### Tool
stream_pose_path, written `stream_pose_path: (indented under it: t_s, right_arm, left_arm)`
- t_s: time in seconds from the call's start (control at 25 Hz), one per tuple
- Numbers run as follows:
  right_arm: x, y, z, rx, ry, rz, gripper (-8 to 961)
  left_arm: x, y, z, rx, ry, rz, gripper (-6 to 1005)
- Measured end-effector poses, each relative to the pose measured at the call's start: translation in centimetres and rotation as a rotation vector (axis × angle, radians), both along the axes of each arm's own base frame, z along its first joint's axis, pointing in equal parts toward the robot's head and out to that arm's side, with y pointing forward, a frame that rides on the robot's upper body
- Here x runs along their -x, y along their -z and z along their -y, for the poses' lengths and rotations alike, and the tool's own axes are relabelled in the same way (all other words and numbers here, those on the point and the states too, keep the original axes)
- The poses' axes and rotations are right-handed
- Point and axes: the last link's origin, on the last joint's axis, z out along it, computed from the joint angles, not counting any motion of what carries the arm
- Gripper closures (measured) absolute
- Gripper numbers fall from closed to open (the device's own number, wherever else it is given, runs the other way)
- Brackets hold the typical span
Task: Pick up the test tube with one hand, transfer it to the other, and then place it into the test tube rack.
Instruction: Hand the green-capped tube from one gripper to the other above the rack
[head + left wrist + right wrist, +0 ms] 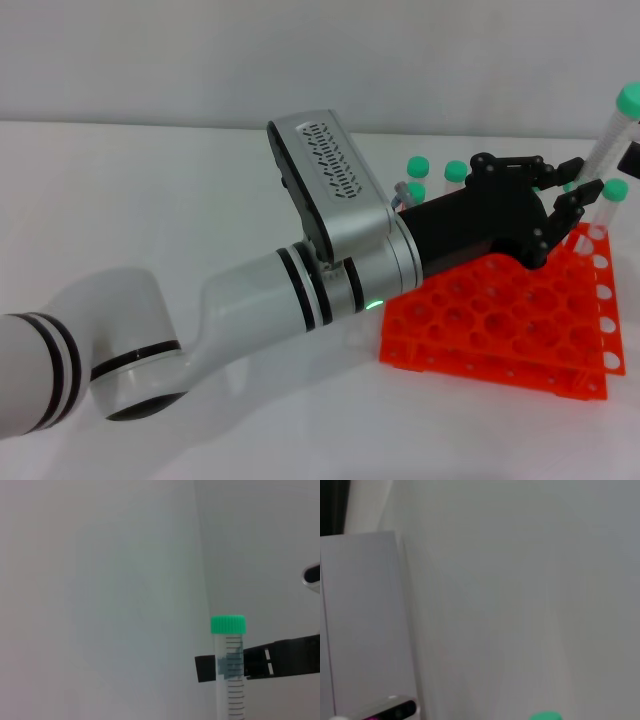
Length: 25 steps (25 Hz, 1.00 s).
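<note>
Left gripper (562,205), black claw on the thick white-and-silver arm, reaches across over the orange test tube rack (500,330) toward the desk's right edge. Its claw fingers are nearly closed, with the test tube between them.

The test tube (615,135), clear with a green screw cap, is held slightly tilted in the air by those fingertips at the far right. In the left wrist view the tube (231,680) is flanked just below the cap by black fingers (280,662) of the right gripper (231,666), jaws still open.

Other green-capped tubes (455,172) sit in the rack's far row.

Handling, judged: the tube is light, stiff, smooth plastic, likely slippery, and may pivot if pinched off-centre. Best hold is mid-body above the other grip, squarely across, leaving the round bottom free for a rack hole.
</note>
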Motion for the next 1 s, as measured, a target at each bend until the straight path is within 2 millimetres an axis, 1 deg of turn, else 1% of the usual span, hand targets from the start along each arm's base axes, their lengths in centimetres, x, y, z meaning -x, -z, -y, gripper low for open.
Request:
stream_pose_path:
  t_s: [0.28,0.4,0.72,0.92,1.0]
  right_arm:
    - [1.2,0.9,-0.4,0.010,-0.030,-0.026,256]
    - [1.9,1.3,-0.9,0.009,-0.038,-0.030,258]
    - [1.6,1.0,-0.9,-0.014,-0.037,-0.019,263]
    - [1.3,0.9,-0.8,-0.021,-0.031,-0.016,502]
    - [1.3,0.9,-0.7,-0.021,-0.030,-0.016,643]
  left_arm:
    - [0.0,0.1,0.0,0.000,-0.001,-0.004,776]
    - [0.1,0.1,0.0,0.001,0.000,-0.006,775]
    - [0.1,0.1,0.1,0.003,0.002,-0.010,770]
    - [0.1,0.2,0.1,0.004,0.003,-0.010,767]
    - [0.1,0.2,0.1,0.004,0.003,-0.012,766]
